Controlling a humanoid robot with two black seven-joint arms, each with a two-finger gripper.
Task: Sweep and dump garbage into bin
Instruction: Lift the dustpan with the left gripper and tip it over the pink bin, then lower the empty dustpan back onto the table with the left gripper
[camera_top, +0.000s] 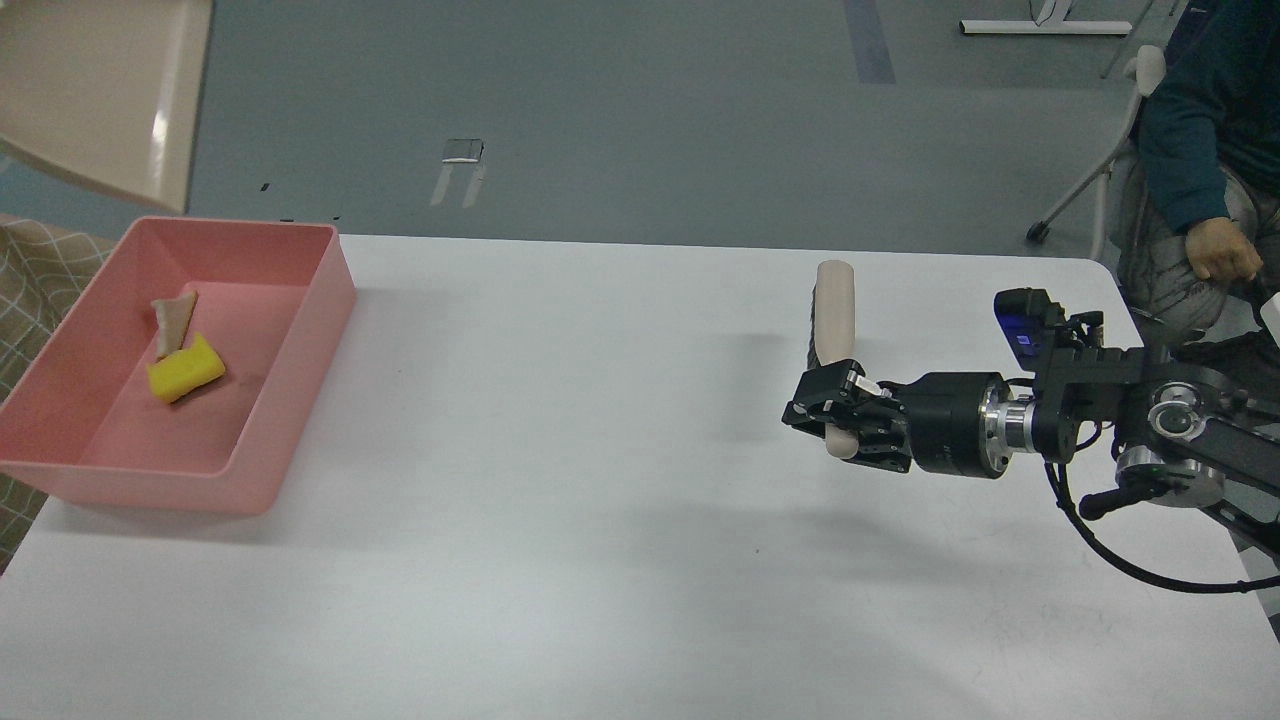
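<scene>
A: Both scraps of garbage already in the bin (300, 330): yellow sponge chunk (186, 368) on the bin floor, beige crust strip (172, 320) just behind and touching it. Bin at the far-left edge of the worktop (600, 500).

B: And the right end effector (838, 418)?

A: Closed around a beige cylindrical handle (834, 310), well apart from the bin, over the right side of the worktop. Handle gripped near its lower end, most of the length sticking out beyond the fingers. Left end effector nowhere in view.

B: So, risks from here?

A: Mostly the put-down. Grip near one end, so likely to pivot or slip if moved fast. Round handle, so likely to roll once released, perhaps toward the right edge.

B: Anything near the bin?

A: Left corner apparently overhanging the worktop edge; hard to tell for certain. A nudge there, and possibly a tipped bin with scraps out again.

B: And the seated person (1210, 150) at far right?

A: Close to the arm's elbow side. Worth avoiding a wide swing backward.
</scene>
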